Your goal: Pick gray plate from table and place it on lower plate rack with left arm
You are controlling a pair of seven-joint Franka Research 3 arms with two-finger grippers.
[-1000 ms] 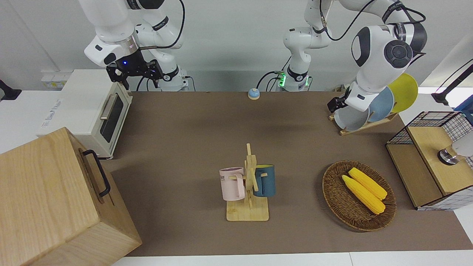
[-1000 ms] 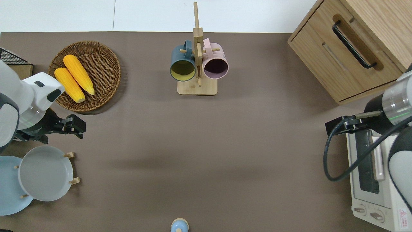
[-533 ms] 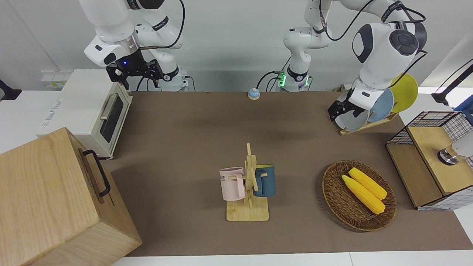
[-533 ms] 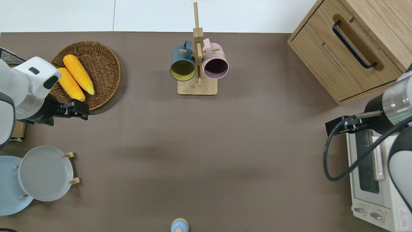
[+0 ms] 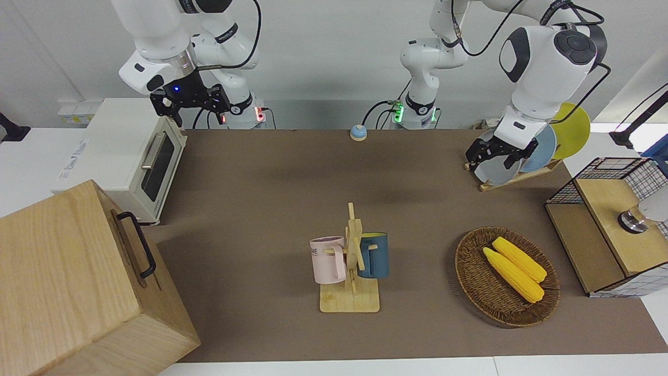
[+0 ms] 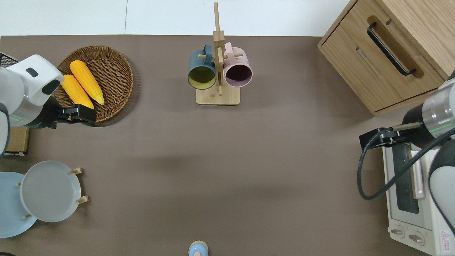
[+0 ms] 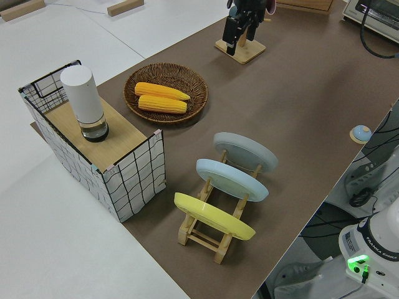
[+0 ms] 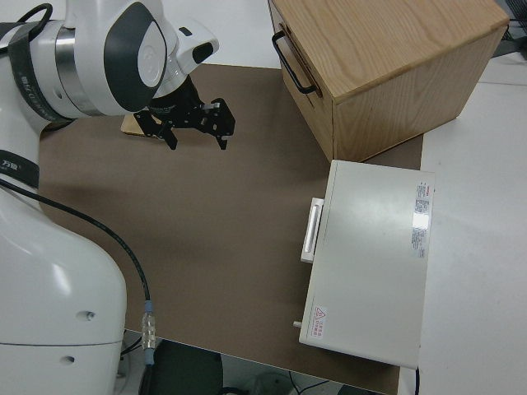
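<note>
The gray plate [image 6: 49,192] stands tilted in the lower plate rack [image 6: 82,200] at the left arm's end of the table [image 6: 220,160], in the slot farthest from the robots. It also shows in the front view [image 5: 493,171] and the left side view [image 7: 245,151]. My left gripper [image 6: 82,116] is open and empty, up in the air over the basket's rim, apart from the plate. The right arm is parked, its gripper [image 5: 190,107] open.
A light-blue plate [image 7: 232,179] and a yellow plate [image 7: 212,216] share the rack. A wicker basket [image 6: 113,76] holds two corn cobs. A mug stand [image 6: 217,97], wooden cabinet [image 6: 387,57], toaster oven [image 6: 414,199], wire crate [image 7: 128,177] and small bell [image 6: 198,249] stand around.
My left gripper has risen and moved away from the racked gray plate, ending over the basket's rim. The plate stays in the rack. The right arm has not moved.
</note>
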